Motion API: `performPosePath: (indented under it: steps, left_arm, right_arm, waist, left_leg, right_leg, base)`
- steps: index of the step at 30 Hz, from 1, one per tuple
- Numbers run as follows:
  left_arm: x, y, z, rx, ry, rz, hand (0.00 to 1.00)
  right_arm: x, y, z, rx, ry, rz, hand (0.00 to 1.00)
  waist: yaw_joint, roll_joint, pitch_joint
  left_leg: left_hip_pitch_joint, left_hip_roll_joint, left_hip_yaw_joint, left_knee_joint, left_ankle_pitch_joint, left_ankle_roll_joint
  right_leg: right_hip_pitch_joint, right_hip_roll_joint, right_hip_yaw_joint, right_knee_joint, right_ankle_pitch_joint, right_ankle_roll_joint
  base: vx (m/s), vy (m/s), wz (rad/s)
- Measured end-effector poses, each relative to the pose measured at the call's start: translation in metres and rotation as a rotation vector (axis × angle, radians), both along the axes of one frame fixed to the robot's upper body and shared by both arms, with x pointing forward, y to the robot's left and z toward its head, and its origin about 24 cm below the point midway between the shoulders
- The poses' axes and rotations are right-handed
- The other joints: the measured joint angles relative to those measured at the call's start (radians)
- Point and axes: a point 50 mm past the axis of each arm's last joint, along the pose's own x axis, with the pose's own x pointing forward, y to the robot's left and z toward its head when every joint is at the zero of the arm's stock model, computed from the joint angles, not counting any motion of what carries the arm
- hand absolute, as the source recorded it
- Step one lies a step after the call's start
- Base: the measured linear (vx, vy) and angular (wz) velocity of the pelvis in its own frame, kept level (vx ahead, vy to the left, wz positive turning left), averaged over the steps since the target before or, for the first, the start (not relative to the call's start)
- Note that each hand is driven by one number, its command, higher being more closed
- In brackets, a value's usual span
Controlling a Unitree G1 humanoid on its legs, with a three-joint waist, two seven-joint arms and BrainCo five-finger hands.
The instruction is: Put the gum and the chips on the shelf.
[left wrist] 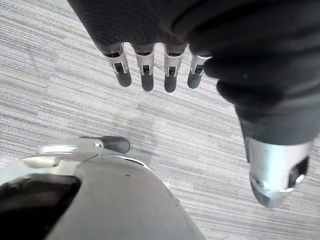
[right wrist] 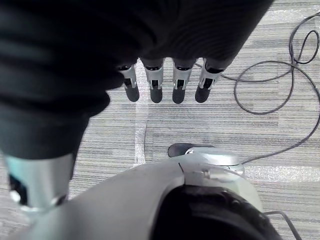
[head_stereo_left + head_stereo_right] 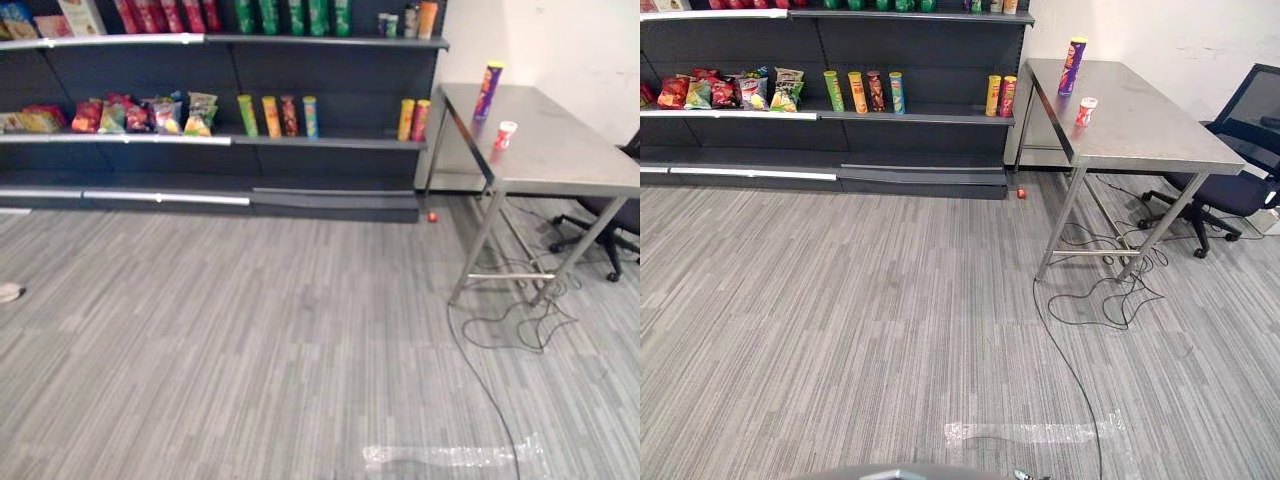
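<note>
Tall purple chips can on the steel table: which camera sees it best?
The right eye view: the tall purple chips can stands upright on the steel table, seen whole. The left eye view shows it likewise, table cropped. The wrist views face grey carpet.

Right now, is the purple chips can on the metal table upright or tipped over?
Upright: the chips can stands on its end at the far side of the table, apart from the small gum tub.

No lettering can be read on the chips can [image 3: 1073,64], the gum cup [image 3: 1086,110], or the packets [image 3: 740,92] along the shelf [image 3: 930,117].
</note>
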Motion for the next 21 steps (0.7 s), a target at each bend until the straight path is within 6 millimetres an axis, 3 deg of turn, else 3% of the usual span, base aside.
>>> performPosePath:
  steps: [21]
  left_arm:
    - [0.0006, -0.0001, -0.0001, 0.004, 0.005, -0.016, 0.00]
  right_arm:
    - [-0.0014, -0.0011, 0.0001, 0.005, -0.004, -0.042, 0.00]
  waist:
    - [-0.001, 0.003, 0.003]
  left_leg:
    - [0.011, 0.001, 0.000, 0.000, 0.000, -0.001]
  right_leg:
    - [0.015, 0.003, 0.000, -0.016, 0.002, -0.001]
  base:
    - [-0.01, -0.003, 0.00]
